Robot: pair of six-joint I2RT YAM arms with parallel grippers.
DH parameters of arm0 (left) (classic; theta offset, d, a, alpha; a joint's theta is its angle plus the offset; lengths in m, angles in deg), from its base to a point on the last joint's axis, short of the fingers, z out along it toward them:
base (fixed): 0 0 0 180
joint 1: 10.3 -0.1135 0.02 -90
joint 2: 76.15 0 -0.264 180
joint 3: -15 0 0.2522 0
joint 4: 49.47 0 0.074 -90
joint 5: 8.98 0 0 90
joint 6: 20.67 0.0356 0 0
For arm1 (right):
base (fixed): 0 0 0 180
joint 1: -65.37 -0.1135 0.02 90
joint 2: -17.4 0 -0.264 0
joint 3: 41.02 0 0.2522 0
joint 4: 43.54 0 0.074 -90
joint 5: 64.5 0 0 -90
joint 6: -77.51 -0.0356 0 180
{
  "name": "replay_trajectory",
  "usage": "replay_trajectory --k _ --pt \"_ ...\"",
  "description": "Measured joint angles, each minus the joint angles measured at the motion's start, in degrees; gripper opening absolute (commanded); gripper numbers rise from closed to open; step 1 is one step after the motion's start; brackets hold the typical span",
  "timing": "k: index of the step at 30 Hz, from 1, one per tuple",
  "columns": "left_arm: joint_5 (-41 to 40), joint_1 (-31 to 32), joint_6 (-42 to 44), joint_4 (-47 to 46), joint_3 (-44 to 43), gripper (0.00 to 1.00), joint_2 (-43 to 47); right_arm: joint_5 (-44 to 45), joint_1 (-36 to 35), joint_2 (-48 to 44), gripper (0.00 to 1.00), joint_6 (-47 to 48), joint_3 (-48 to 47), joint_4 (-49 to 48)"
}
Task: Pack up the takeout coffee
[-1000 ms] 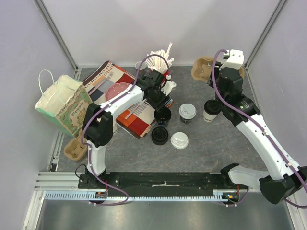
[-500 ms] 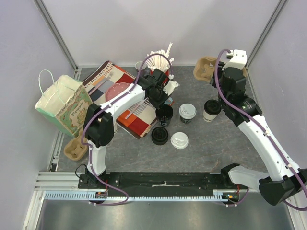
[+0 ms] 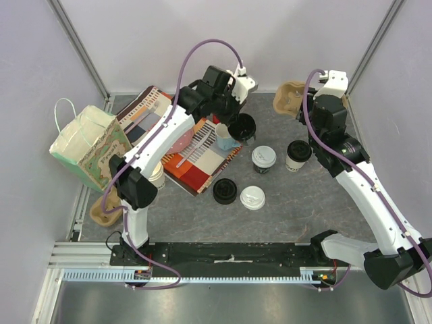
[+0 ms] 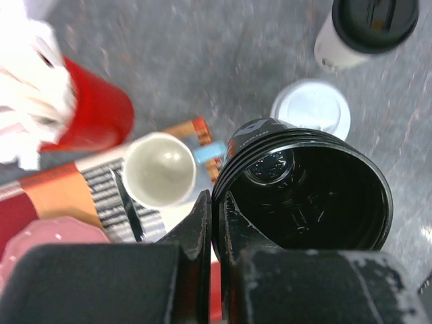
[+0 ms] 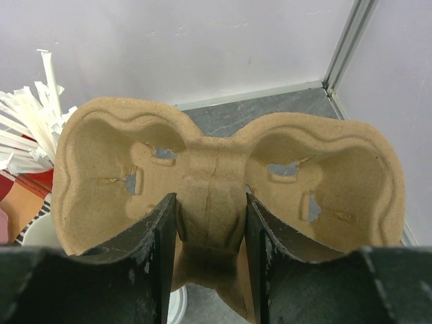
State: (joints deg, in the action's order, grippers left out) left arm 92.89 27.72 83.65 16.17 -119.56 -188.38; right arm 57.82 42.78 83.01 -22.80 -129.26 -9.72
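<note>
Student: Which step of the packing did these panels show?

Tutor: A clearing step, by my reading. Left wrist view: the left gripper (image 4: 217,202) was pinched narrow on the glossy black mug (image 4: 317,196), with the rim wall between its fingers. The mug looked clear of the counter (image 3: 304,202), and it was no part of the order.

Student: And the coffee itself?

Tutor: Top view: the white-lidded cup (image 3: 264,156) and the black-lidded cup (image 3: 298,152) stood upright, near each other but apart, toward 3 o'clock of the counter's middle. Neither was gripped. The black mug hung at 11 o'clock of the white-lidded cup, just beside the light-blue mug (image 3: 222,137).

Student: The right arm?

Tutor: Right wrist view: the right gripper (image 5: 208,209) was part closed on the middle bridge of the pulp cup carrier (image 5: 223,152), held toward 1 o'clock, near the far corner. Both wells were empty.

Student: What did the next move call for?

Tutor: Probably parking the mug just behind the white-lidded cup, with the carrier still held up near the far corner. The paper bag (image 3: 91,145) stood at 9 o'clock
</note>
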Motion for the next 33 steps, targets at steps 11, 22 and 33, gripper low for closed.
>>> replay_trajectory --k 11,22,33 --pt "-5.1 1.3 -2.6 -9.1 -12.3 0.02 -10.8 3.7 2.6 -2.2 0.28 -0.6 0.0 4.5" --pt "-9.0 2.3 -4.1 -11.6 -19.8 0.02 -26.5 4.8 3.6 -3.6 0.27 -0.5 -0.1 7.5" --pt "-8.9 2.8 -5.8 -10.7 -18.5 0.02 -26.9 5.0 3.7 -3.6 0.27 -0.5 -0.1 8.3"
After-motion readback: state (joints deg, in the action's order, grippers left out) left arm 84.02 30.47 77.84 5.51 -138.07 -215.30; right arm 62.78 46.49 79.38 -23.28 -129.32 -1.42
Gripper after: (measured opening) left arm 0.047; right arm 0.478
